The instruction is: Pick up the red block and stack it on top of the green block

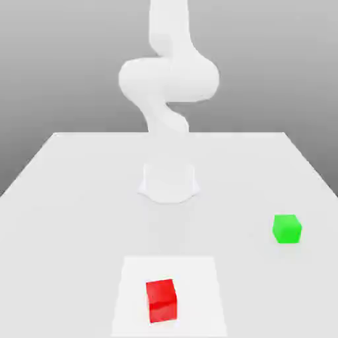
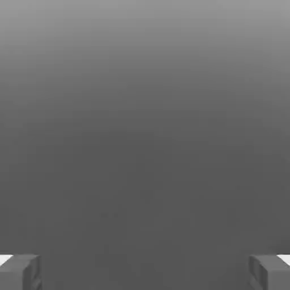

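With my tool (image 2: 145, 273) spread and empty, I judge the pickup unstarted; next, I must reach the red block (image 1: 162, 301).

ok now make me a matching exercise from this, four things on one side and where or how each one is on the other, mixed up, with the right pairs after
Things
1. red block
2. green block
3. arm
4. fingers

Places and states
A. off the white square, toward the exterior view's right
B. apart, with nothing between them
C. on the white square
D. behind both blocks in the exterior view

Right pairs: 1-C, 2-A, 3-D, 4-B
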